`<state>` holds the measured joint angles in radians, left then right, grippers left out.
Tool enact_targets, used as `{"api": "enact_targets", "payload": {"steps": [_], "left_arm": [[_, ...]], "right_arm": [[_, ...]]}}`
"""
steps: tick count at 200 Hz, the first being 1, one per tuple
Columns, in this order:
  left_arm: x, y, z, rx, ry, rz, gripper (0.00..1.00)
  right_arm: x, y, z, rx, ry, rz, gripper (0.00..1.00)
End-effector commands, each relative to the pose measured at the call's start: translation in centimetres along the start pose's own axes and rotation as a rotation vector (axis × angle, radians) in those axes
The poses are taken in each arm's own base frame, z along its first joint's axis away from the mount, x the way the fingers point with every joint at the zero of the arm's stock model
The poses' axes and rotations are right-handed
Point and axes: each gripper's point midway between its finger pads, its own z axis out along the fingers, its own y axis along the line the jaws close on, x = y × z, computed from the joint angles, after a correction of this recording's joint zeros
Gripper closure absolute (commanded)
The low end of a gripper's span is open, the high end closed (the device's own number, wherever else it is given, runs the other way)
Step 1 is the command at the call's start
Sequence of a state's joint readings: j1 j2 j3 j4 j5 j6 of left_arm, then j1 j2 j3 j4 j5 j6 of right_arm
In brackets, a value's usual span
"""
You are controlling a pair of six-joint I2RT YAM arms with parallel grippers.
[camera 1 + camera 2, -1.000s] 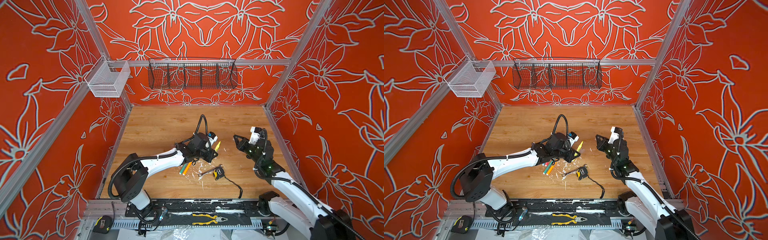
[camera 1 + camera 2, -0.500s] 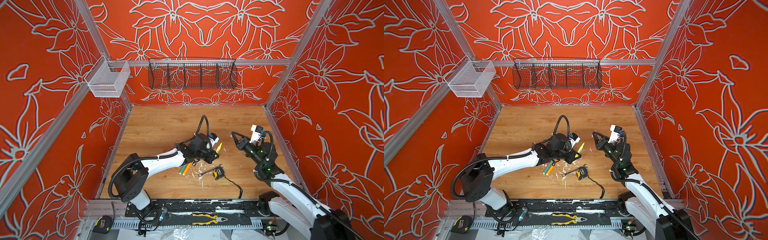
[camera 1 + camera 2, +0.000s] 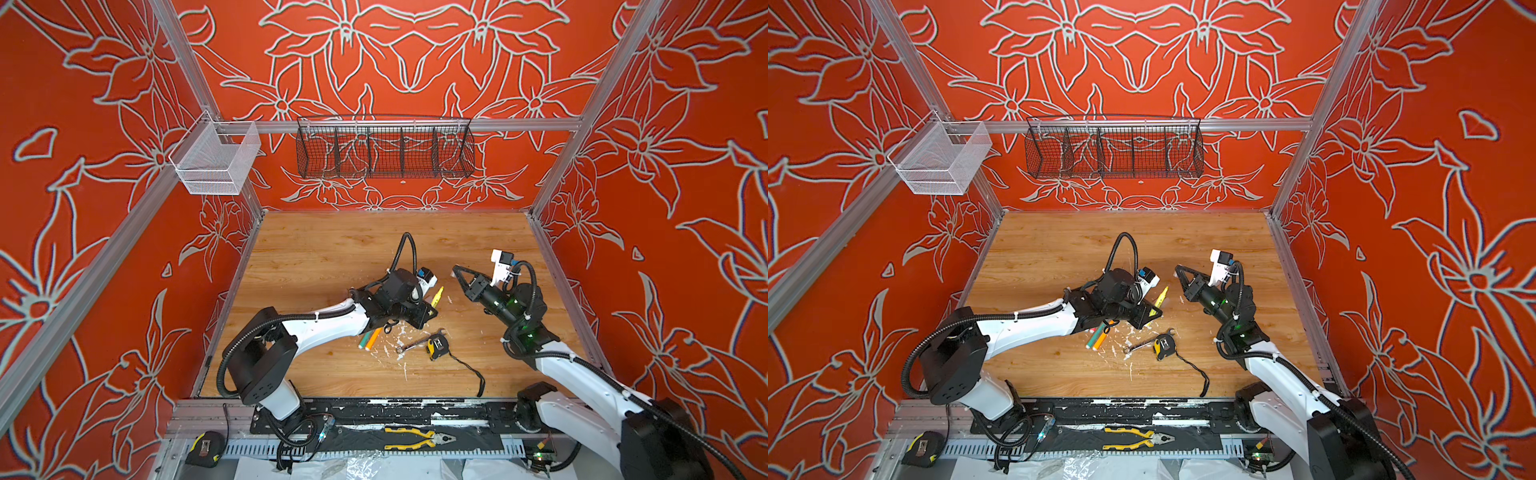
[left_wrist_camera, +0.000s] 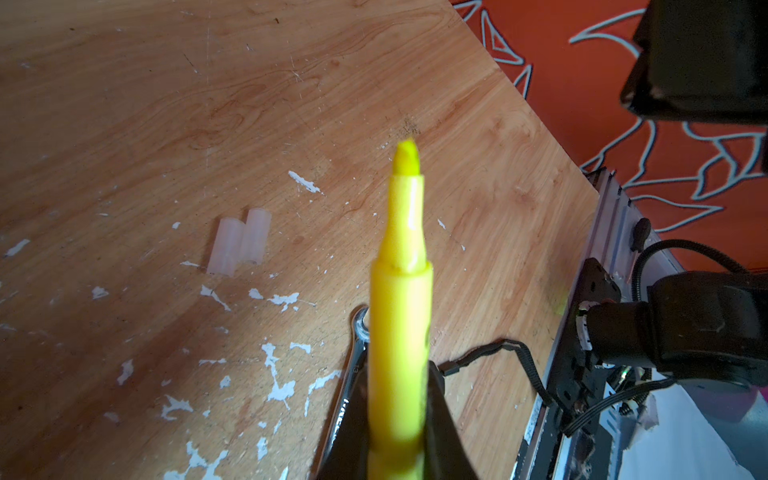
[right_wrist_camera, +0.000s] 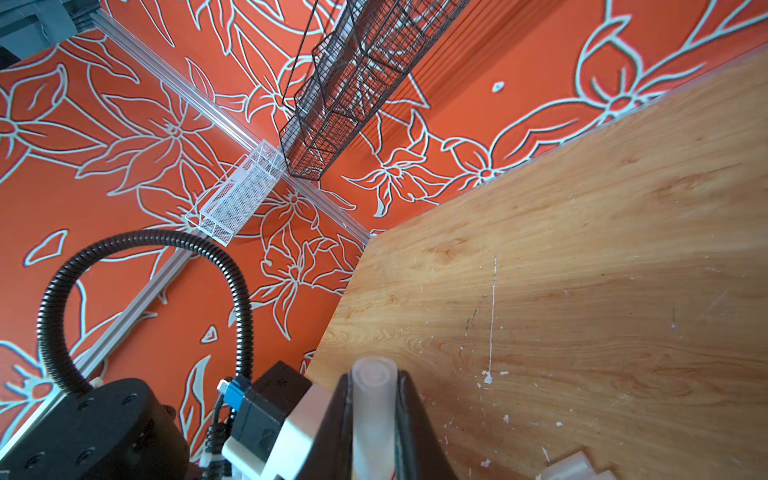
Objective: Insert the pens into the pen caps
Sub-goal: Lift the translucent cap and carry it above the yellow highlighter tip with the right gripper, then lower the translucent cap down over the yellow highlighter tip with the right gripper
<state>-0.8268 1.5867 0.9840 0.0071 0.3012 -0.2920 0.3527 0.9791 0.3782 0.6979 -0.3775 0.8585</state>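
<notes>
**Yellow pen (image 4: 399,332) and pen cap (image 5: 372,407) both gripped, not yet joined**

Left jaws are clamped tight on the yellow pen's barrel. Its bare felt tip sticks out ahead of them, above the worktop (image 3: 332,257). Right jaws are closed on a translucent pen cap, with its open mouth showing between the fingertips. In both top views the arms face each other near the worktop's middle, with pen tip and cap near but apart. Two more pen caps (image 4: 239,245) lie touching, side by side, on the worktop. A green pen (image 3: 363,343) and an orange pen (image 3: 374,337) lie together, partly hidden under the left arm. Near them are a wrench (image 3: 417,343) and a tape measure (image 3: 432,345).
</notes>
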Motion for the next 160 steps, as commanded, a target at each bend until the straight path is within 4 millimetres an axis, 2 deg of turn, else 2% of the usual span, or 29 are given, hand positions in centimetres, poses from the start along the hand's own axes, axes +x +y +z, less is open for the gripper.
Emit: {"api": "enact_targets", "payload": {"steps": [1,76,160], "left_arm": [[-1.3,-1.4,-1.1,0.037,-0.057,0.038,1.00],[-1.7,-1.4,-2.3,0.026,-0.110,0.047,1.00],[-1.7,-1.1,-2.4,0.004,-0.116,0.045,1.00]], "right_arm": [[-0.3,1.3,0.3,-0.045,-0.011,0.003,0.96],[1.3,1.2,1.5,-0.044,0.043,0.005,0.96],[2.2,1.6,2.2,-0.058,0.079,-0.002,0.96]]}}
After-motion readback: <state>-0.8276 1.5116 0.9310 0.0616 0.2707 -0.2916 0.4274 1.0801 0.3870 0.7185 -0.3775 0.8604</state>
